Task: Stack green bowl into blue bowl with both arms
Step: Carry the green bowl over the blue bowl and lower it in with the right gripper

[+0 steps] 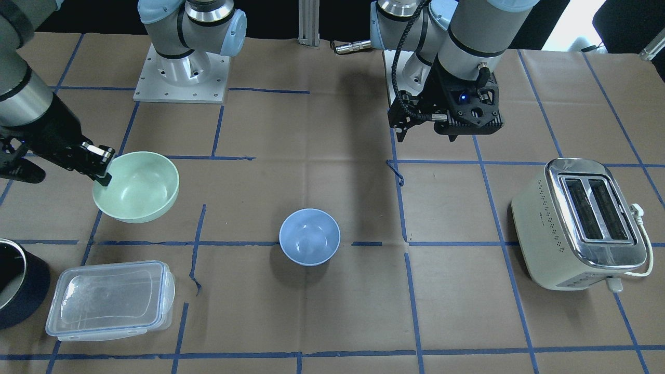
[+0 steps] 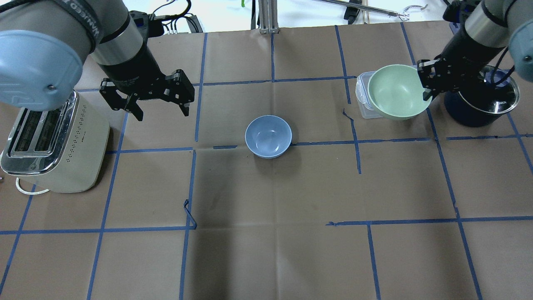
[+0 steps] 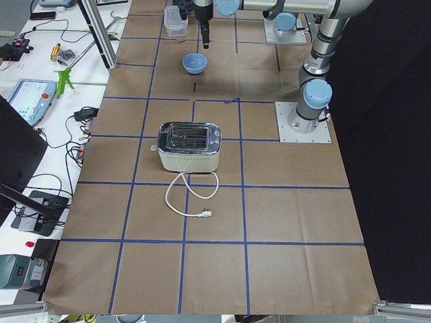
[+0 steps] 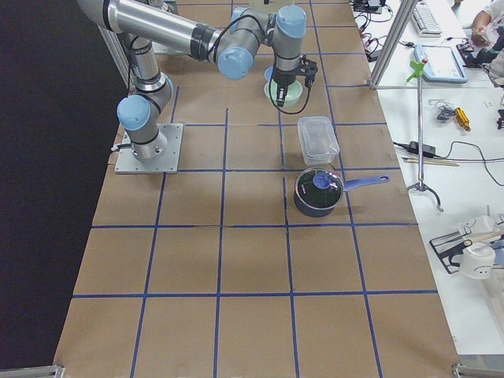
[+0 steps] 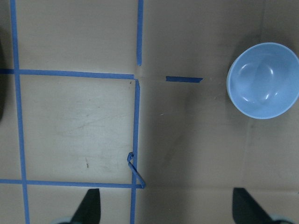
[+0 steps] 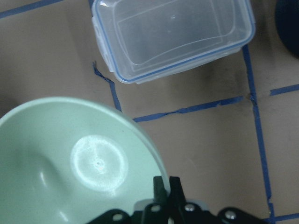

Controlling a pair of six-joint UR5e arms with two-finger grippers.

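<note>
Overhead exterior: right gripper (image 2: 425,92) pinching green bowl (image 2: 393,93) rim, raised toward surface's (image 2: 266,250) far right corner; blue bowl (image 2: 268,136) midway between side edges; left gripper (image 2: 161,111) spread, empty. Carry level, centre over blue bowl before lowering.

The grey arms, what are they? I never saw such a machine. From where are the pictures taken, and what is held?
They are two robot arms at a table. Two cameras look down from opposite sides, two from the table's ends, one sits on each wrist. The right tool grips the green bowl by its rim. The left tool hangs open, empty. The blue bowl stands alone mid-table. A toaster, a clear container and a dark pot stand aside.
</note>
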